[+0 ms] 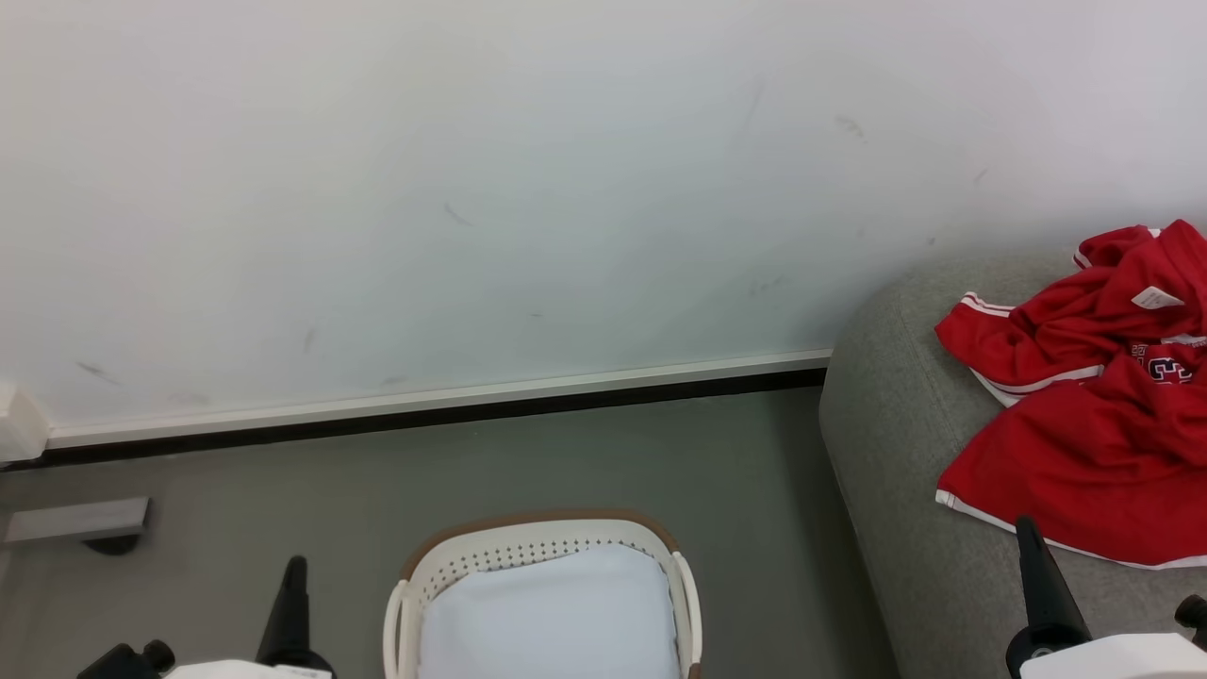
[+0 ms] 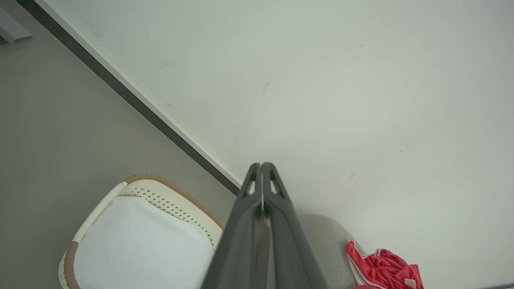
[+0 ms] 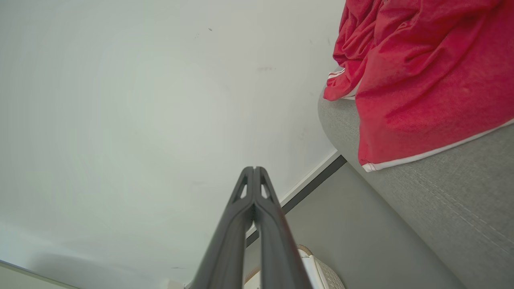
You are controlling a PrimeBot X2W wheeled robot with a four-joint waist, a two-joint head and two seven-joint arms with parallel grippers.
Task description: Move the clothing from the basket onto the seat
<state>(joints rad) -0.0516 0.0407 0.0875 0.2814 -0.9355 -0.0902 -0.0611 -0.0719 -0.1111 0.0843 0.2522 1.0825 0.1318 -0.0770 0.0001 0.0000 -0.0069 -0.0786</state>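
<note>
White wall (image 1: 471, 189), grey floor (image 1: 613, 453). Head view: clothing (image 1: 1084, 424) lies on the seat (image 1: 896, 490); basket (image 1: 542, 521) holds lining (image 1: 552, 613) only. Left wrist view: my left claw (image 2: 261, 165) closed, empty. Right wrist view: right claw (image 3: 254, 168) likewise. Transfer judged complete; no further grasp needed.

Red clothing (image 1: 1084, 443), grey seat (image 1: 905, 424), cream-white basket (image 1: 528, 558).
The clothing is bright red with white stripe trim and dark letters; the seat is plain grey; the basket has rows of small holes, a brown rim and a white lining (image 1: 552, 613).
</note>
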